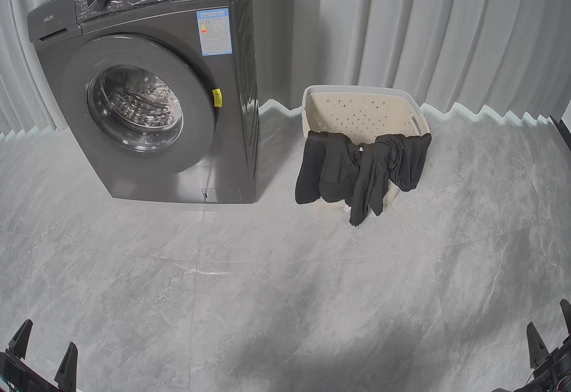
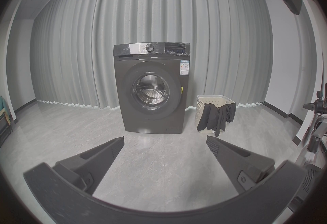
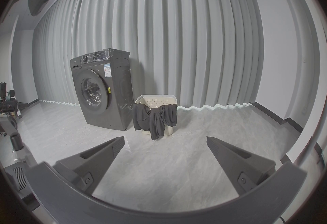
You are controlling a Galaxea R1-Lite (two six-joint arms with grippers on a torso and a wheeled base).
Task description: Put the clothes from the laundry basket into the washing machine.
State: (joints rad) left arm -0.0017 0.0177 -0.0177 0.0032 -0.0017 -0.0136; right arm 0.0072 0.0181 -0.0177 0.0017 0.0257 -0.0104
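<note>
Left gripper [image 2: 165, 139] and right gripper [image 3: 165, 139] hover spread wide, holding nothing, well apart from the washing machine [image 1: 154, 83]; the laundry basket [image 1: 357, 107] stands just beside it, dark clothes [image 1: 357, 170] draped over its front rim

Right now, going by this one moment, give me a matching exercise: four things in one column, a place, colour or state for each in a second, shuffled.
Things:
1. washer
2. basket
3. clothes
4. left gripper

Descriptions:
A. black, draped over the basket's front rim
B. open, holding nothing
C. dark grey, standing before the curtain
D. cream, on the washer's right as the robot sees it

Pairs: 1-C, 2-D, 3-A, 4-B
</note>
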